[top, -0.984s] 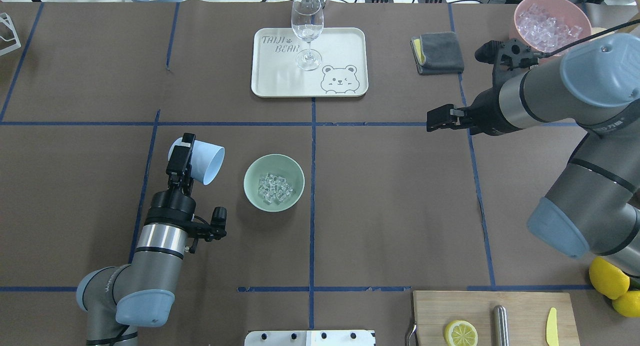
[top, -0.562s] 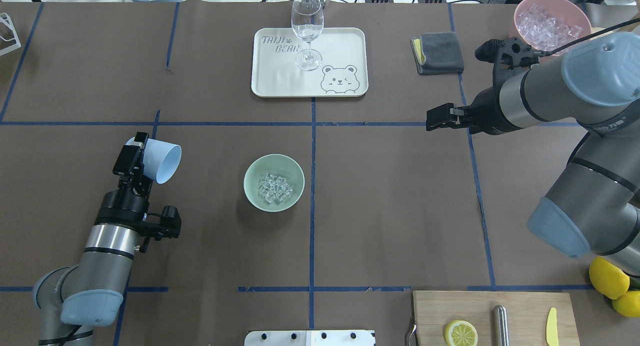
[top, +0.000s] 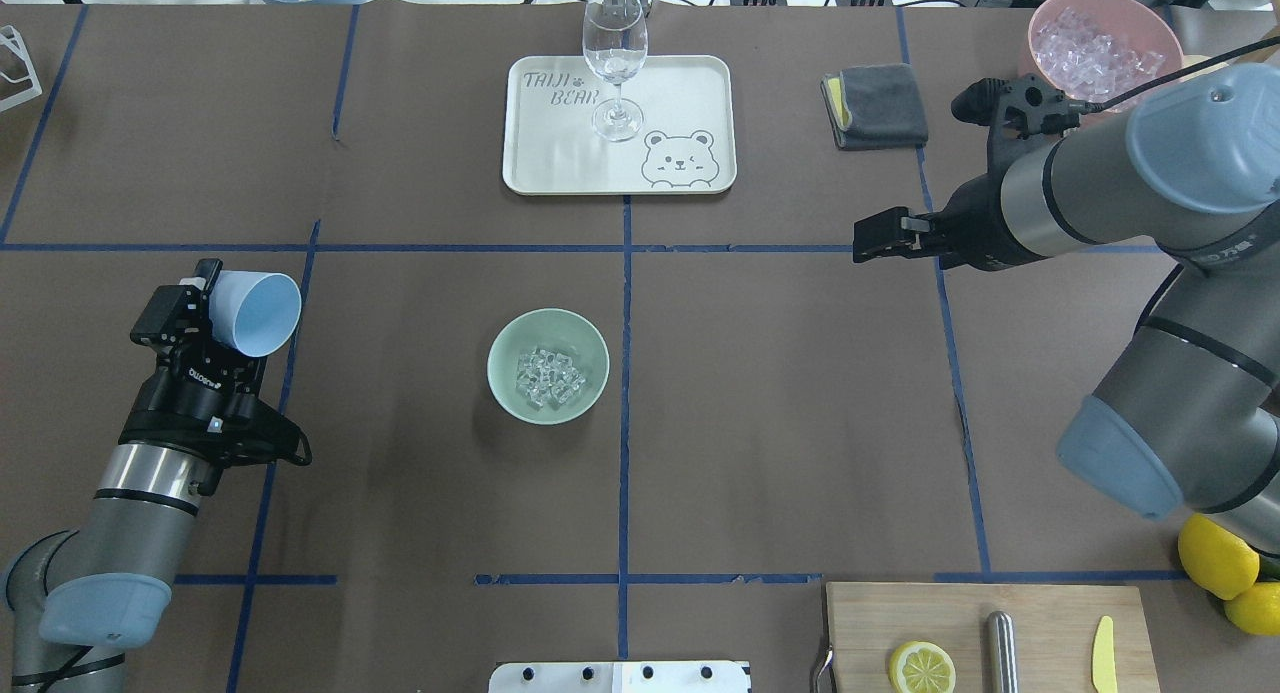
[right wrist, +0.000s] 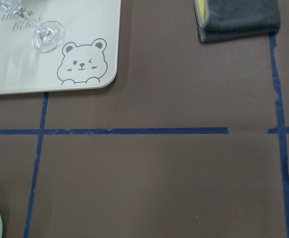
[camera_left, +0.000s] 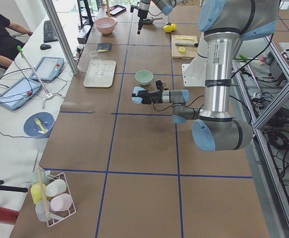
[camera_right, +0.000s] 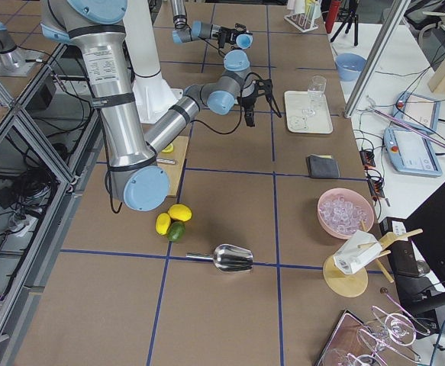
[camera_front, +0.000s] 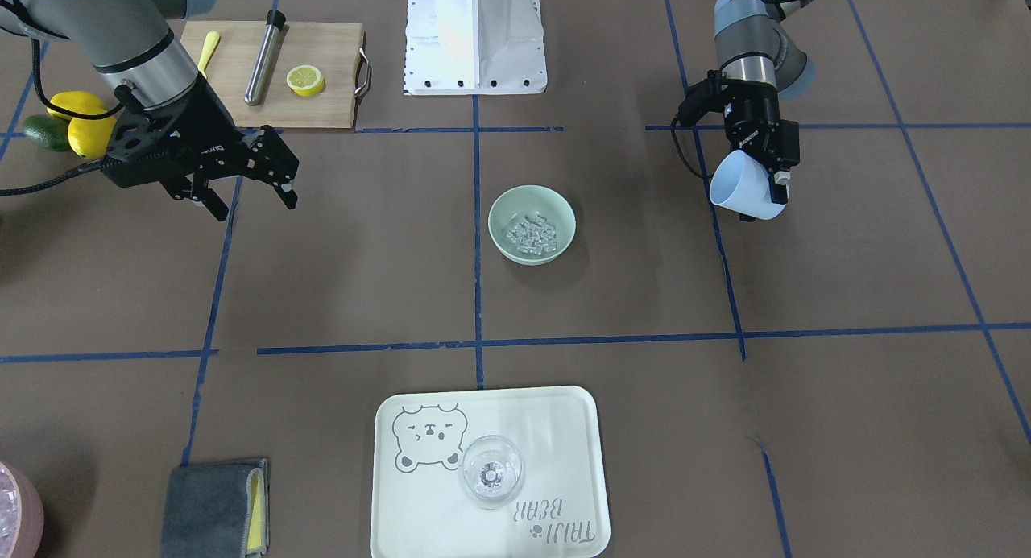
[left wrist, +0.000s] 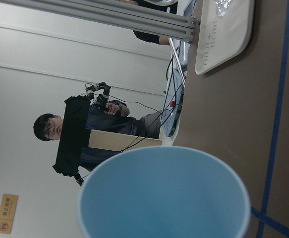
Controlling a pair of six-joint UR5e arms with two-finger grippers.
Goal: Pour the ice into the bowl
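Ice [top: 548,377] in bowl [top: 496,369], cup [top: 258,313] in left claw [top: 215,295]

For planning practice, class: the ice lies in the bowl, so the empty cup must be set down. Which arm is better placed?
Left. The left gripper holds the tilted blue cup; ice sits in the bowl. The right gripper is open, empty and far off.

A brown table [top: 800,393] gridded with blue tape lines [top: 625,473] carries a mint-green bowl [top: 505,345] near its middle; opposite the robot lie a cream tray [top: 690,83], a folded grey cloth [top: 885,105] and a pink tub [top: 1033,43]; a wooden cutting board [top: 1040,613] and lemons [top: 1217,556] lie on the robot's right.
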